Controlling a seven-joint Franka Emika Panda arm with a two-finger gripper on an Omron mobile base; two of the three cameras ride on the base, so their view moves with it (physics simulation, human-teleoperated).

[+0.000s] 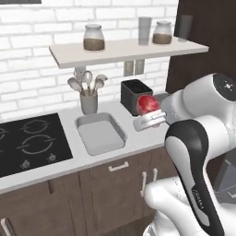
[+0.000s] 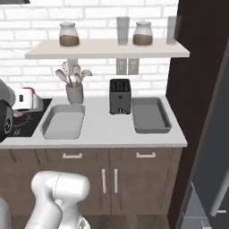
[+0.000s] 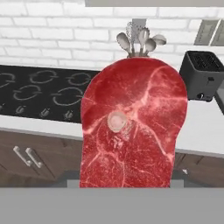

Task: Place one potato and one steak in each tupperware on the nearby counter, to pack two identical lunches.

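Observation:
A raw red steak (image 3: 133,127) with white marbling and a round bone hangs upright close before the hand camera, covering the fingertips. In the left base view the steak (image 1: 148,105) sits at the end of my gripper (image 1: 149,113), which is shut on it above the counter (image 1: 138,138), just right of the light grey tupperware (image 1: 100,133). From the right, that tupperware (image 2: 62,121) lies left of the toaster and the darker grey tupperware (image 2: 150,115) lies right of it; both look empty. The potato is out of view.
A black toaster (image 2: 120,96) stands between the two trays at the back. A grey utensil holder (image 1: 88,102) stands behind the light tray, a black cooktop (image 1: 27,143) lies to its left. A wall shelf (image 1: 124,50) with jars hangs overhead. A dark tall cabinet (image 2: 197,89) closes the right end.

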